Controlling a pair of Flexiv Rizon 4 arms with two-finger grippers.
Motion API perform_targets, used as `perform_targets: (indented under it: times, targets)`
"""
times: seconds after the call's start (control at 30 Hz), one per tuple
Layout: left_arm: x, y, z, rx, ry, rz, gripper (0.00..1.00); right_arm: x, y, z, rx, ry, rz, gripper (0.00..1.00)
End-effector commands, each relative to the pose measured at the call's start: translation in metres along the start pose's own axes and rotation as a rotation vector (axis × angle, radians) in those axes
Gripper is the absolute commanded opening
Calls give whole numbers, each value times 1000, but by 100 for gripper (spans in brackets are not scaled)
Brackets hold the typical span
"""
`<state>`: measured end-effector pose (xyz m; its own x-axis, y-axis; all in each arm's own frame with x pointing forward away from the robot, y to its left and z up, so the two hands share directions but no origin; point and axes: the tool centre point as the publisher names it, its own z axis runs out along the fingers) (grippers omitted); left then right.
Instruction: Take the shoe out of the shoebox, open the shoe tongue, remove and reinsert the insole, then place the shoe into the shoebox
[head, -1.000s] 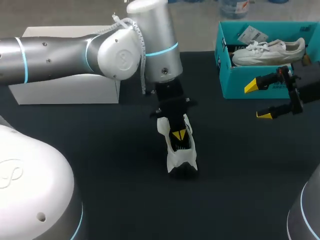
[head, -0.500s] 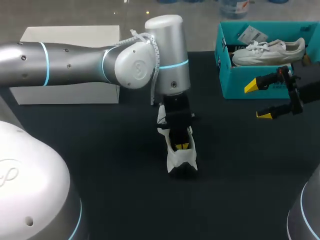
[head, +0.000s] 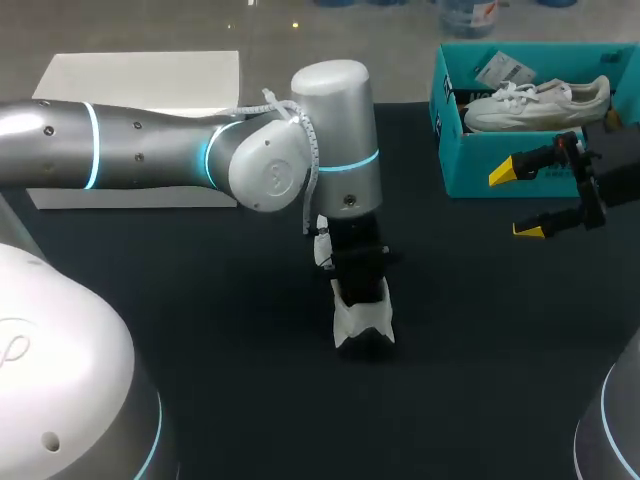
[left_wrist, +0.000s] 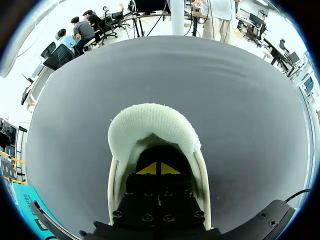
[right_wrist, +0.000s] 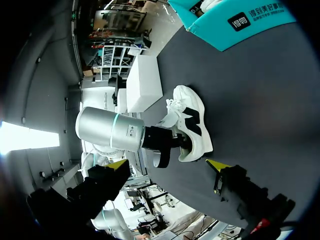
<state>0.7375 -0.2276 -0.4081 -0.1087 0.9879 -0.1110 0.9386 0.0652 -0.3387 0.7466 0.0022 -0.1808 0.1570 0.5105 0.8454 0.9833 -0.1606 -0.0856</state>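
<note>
While the shoe (head: 362, 318) is sitting on its sole near the middle of the black table (head: 200, 380), bare cloth is lying open on its near side and to both flanks. The teal shoebox (head: 470, 170) is standing at the far right edge, well apart from that shoe, and a second white shoe (head: 535, 100) is lying inside it. A white box (head: 140, 75) is sitting along the far left edge, behind the left arm.

The left gripper (left_wrist: 159, 169) is sitting down inside the shoe's opening, with the padded white rim (left_wrist: 150, 120) curving just ahead of it. Its yellow tips are pressing together, and I cannot tell whether anything thin is lying between them. The right gripper (head: 517, 201) is hanging above the table just in front of the shoebox, its fingers standing wide apart and holding nothing.
</note>
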Motion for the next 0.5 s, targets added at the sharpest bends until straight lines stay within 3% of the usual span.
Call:
perform_targets:
  times: [0.03,0.23,0.5]
  targets:
    - [1,-4,-4,-19,8,7,0,0,0,1,0,-4,1,100]
    - [-7,-7,-35,-46,-31,28,0,0,0,1,0,-4,1,100]
    - [-10,-16,-19,40,-18,65,0,0,0,1,0,-4,1,100]
